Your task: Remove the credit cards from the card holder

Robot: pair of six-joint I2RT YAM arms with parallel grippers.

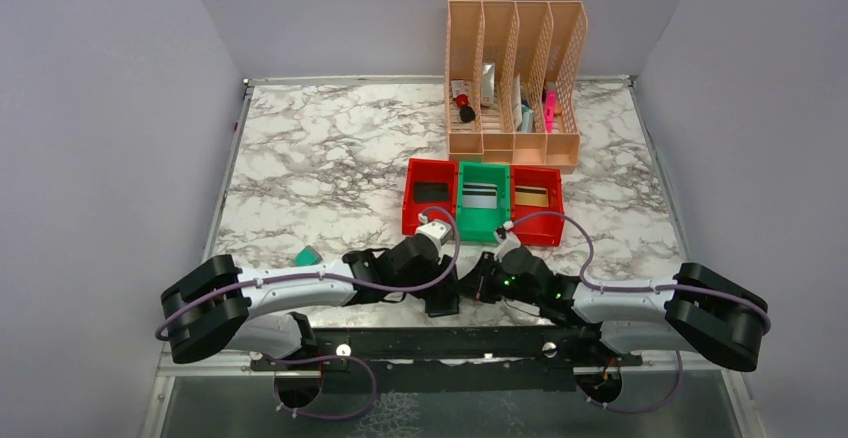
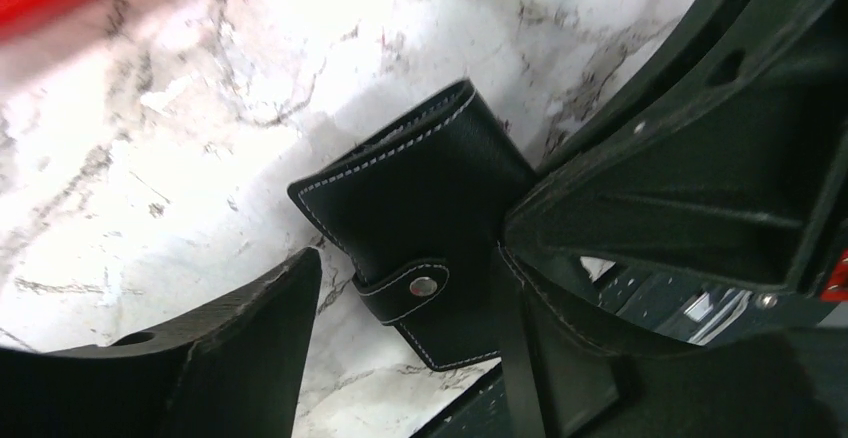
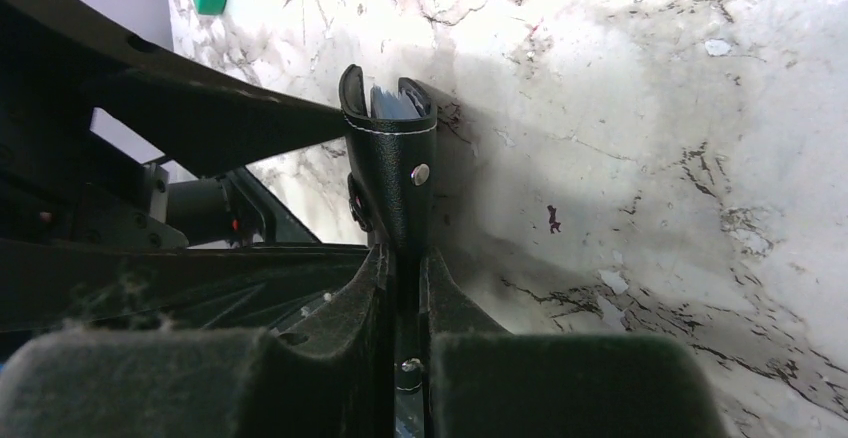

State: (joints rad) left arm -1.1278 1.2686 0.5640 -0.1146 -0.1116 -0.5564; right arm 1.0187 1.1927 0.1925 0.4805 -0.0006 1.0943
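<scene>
Two hands meet at the near edge of the counter point(image 1: 330, 158), and the card holder point(image 3: 395, 158) is between them. The right hand point(image 3: 405, 258) is closed on the long side edge of the card holder and holds it standing up on its side. The left hand point(image 2: 405, 258) is open, with its fingers point(image 2: 260, 338) on both sides of the black holder; one finger looks like it touches it. The little strap point(image 2: 405, 288) with the shiny snap goes around the holder, so I think it is being shut and the cards are already out of it. The step now looks like closing it. Next, the left hand would need to press the snap shut while the right hand holds tight. That is hard, because the strap is small and lies flat. Farther back are a green bin point(image 1: 482, 226) between two red bins point(image 1: 412, 213), each with a card in it, and a tall peach file rack point(image 1: 515, 48). A small green thing point(image 1: 306, 255) lies off to the left. Nothing blocks the hands but each other, since they are very close.
</scene>
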